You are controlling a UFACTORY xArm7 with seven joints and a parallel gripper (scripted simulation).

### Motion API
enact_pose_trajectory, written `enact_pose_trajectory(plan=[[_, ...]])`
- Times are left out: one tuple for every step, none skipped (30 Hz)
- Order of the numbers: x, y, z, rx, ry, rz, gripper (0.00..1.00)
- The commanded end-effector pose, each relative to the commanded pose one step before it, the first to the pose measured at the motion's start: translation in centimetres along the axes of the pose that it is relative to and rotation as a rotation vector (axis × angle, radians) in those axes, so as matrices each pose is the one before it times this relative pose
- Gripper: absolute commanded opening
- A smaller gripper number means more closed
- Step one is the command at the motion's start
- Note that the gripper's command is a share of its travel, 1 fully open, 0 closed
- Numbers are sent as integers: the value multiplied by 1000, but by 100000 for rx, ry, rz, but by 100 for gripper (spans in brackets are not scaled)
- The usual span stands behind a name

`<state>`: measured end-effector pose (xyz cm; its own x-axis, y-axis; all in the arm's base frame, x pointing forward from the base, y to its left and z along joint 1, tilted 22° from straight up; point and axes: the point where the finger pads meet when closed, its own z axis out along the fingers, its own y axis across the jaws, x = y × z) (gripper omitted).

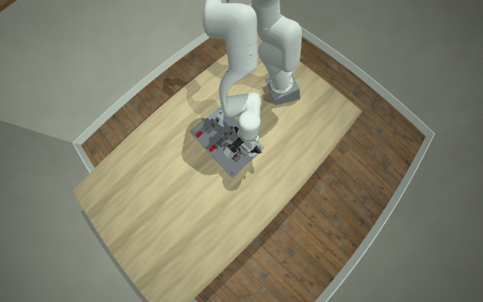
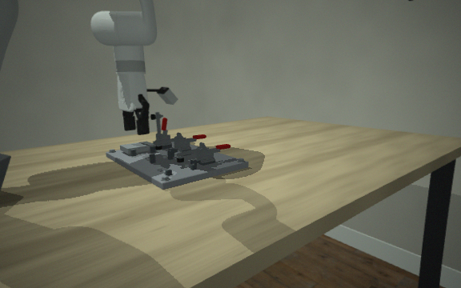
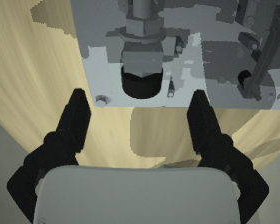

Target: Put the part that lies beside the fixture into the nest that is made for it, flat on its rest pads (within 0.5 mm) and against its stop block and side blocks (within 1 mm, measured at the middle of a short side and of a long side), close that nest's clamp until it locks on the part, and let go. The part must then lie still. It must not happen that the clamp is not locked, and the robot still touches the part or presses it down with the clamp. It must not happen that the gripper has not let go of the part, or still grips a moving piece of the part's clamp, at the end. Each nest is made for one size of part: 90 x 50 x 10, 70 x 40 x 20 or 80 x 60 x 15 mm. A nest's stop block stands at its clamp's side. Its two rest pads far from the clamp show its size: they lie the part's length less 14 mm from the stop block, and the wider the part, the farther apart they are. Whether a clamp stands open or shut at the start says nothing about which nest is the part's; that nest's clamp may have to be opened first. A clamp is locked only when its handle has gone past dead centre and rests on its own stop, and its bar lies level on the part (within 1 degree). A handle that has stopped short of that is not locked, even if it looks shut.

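The grey part lies on the fixture plate at its left end in the exterior view, in the nest area before the clamp with the raised bar. Its exact seating cannot be told. That clamp's bar stands upright, its black-tipped spindle raised, and its red handle stands up; the clamp is open. My gripper is open and empty, above the part. In the wrist view the raised clamp head shows between and beyond the fingers. The top view shows the fingers only partly, behind the arm.
Two other clamps have low red handles pointing outward and their bars down. In the top view these red handles lie along the fixture's left edge. The raised bar stands close beside my gripper. A wooden table carries the fixture.
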<state>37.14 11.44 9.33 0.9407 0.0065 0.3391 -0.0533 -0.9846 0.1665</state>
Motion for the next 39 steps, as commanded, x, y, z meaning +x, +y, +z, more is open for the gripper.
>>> enact_pose_trajectory(plan=[[119,39,-1872,292,-670,-150,100],[0,0,-143,1,0,0,100],[0,0,0,0,0,0,100],[0,0,0,0,0,0,100],[-1,-1,-94,5,-2,0,100],[-1,-1,-52,4,-2,0,100],[0,0,-20,2,-1,0,100],[0,0,-3,0,0,0,100],[0,0,0,0,0,0,100],[0,0,0,0,0,0,100],[0,0,0,0,0,0,100],[0,0,0,0,0,0,100],[0,0,0,0,0,0,100],[0,0,0,0,0,0,100],[0,0,0,0,0,0,100],[0,0,0,0,0,0,100],[0,0,0,0,0,0,100],[0,0,0,0,0,0,100],[0,0,0,0,0,0,100],[0,0,0,0,0,0,100],[0,0,0,0,0,0,100],[0,0,0,0,0,0,100],[0,0,-6,-1,0,0,47],[1,1,-37,-3,1,0,47],[1,1,-92,-5,2,0,47],[0,0,-164,-2,1,0,47],[-1,-1,-250,6,-2,0,47],[0,0,-357,0,0,0,47],[0,0,-478,0,0,0,47],[0,0,-618,1,0,0,47],[1,0,-766,-3,1,0,47],[0,0,-838,0,0,0,47],[-1,0,-876,2,-1,0,47],[-1,0,-893,3,-1,0,47],[0,0,-889,0,0,0,47],[1,0,-864,-2,1,1,47],[0,0,0,0,0,0,47],[0,0,0,0,0,0,47],[0,0,-818,0,0,0,47]])
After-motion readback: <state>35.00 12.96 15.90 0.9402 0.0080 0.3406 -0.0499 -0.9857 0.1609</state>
